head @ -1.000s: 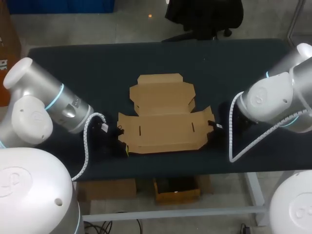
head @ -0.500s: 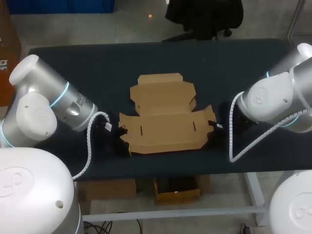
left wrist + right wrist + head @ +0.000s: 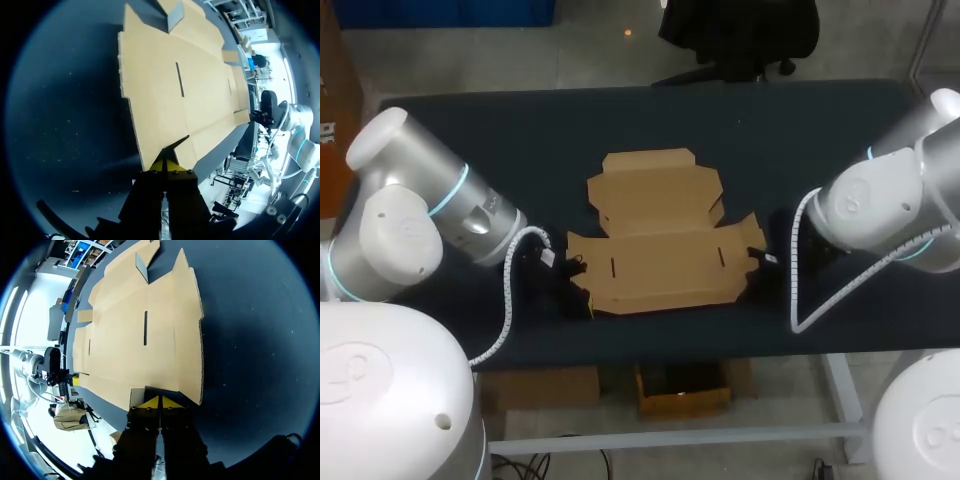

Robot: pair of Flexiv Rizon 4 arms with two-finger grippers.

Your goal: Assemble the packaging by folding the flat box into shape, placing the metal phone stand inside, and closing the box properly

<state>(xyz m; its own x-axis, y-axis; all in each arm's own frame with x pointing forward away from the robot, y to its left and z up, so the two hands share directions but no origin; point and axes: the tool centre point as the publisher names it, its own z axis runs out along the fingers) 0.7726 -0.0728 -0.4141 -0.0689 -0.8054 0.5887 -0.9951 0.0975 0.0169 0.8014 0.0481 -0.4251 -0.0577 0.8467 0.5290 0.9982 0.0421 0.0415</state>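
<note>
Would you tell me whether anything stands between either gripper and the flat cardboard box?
Nothing visible does. The left gripper sits at the near left corner of the flat cardboard box, and the right gripper is at its right edge. The cardboard reaches each gripper's tips directly.

Dark worktop, seen from above

My worktop is a wide, matte, almost black surface with straight edges and a rounded corner on the far left side. In my two wrist views it shows many small pale specks, like dust, and one faint pale sheen where the light falls on it. Under the near edge I can see a pale metal leg and a long pale bar of the frame.
</note>
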